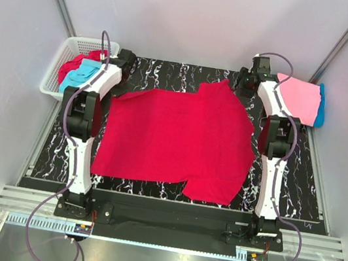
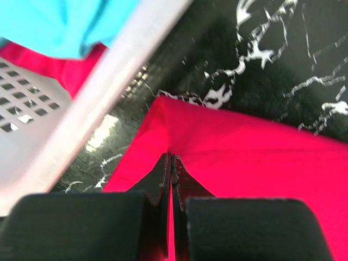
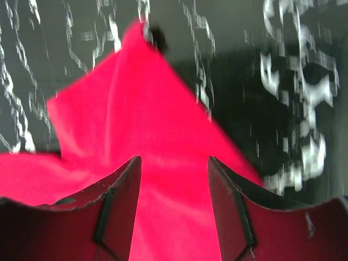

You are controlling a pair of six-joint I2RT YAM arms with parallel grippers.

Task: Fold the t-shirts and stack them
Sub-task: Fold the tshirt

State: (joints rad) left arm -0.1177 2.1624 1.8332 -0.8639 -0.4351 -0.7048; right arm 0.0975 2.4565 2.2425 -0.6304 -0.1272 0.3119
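A crimson red t-shirt [image 1: 179,141] lies spread across the black marbled table, one sleeve at the back right and one at the front. At the shirt's back left, beside the basket, my left gripper [image 1: 123,63] [image 2: 170,159] is shut on a pinch of the crimson cloth [image 2: 244,157]. My right gripper [image 1: 244,82] [image 3: 174,160] stands open just above the back right sleeve [image 3: 136,119], with nothing between its fingers. A folded pink t-shirt [image 1: 298,97] lies on a turquoise blue one [image 1: 321,109] at the back right.
A white lattice basket [image 1: 63,53] [image 2: 81,109] stands at the back left, holding a turquoise shirt [image 1: 80,76] [image 2: 65,27] and red cloth [image 1: 70,64] [image 2: 60,70]. Grey walls close in the table on three sides.
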